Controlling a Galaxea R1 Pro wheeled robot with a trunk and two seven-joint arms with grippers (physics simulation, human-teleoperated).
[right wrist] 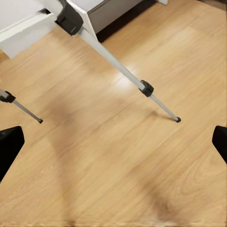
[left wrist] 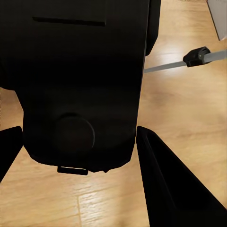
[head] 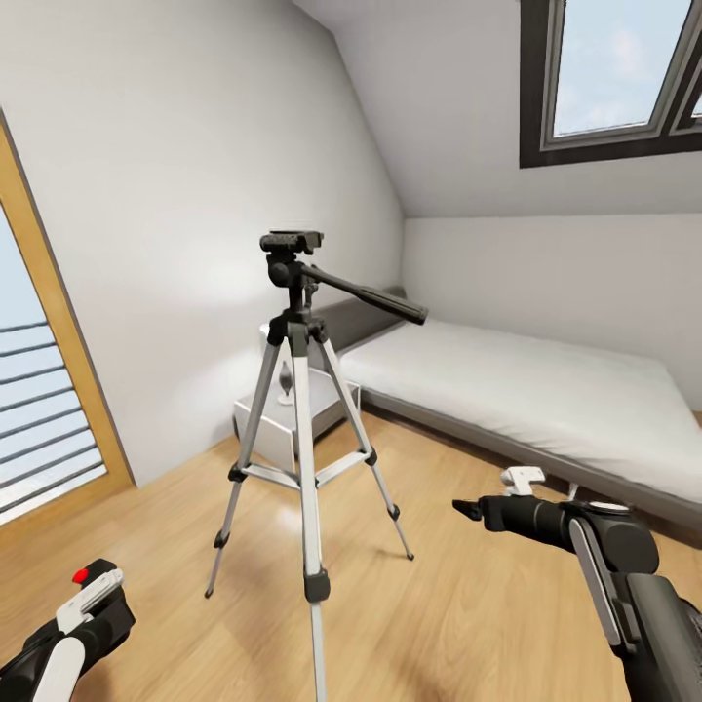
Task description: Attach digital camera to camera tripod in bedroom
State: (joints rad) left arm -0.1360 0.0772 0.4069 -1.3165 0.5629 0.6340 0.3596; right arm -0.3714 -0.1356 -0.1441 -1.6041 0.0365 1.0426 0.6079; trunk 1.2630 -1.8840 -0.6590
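Silver legs and black joints are marking out the camera tripod [head: 297,390], which is standing upright on the light wood floor [head: 458,624] in the middle of the bedroom, its black head [head: 291,244] bare on top and its long pan handle [head: 375,291] pointing toward the grey low bed [head: 526,390]. Behind the tripod, a white nightstand [head: 283,419] is sitting against the white wall, at the head of the bed. A dark-framed skylight [head: 609,78] is showing in the sloped ceiling.

At the lower left of the head view, the left gripper [head: 83,619] is holding the digital camera [left wrist: 75,85], whose red button [head: 81,575] is peeking out on top; in the left wrist view the black body is sitting between the two fingers [left wrist: 165,184], which are clamped against its sides, with one tripod leg lying beyond it. The camera is well apart from the tripod head.

The right gripper [head: 470,509] is hanging low near the bed's edge, and its fingers [right wrist: 9,146] are standing wide apart over bare floor and two tripod feet.
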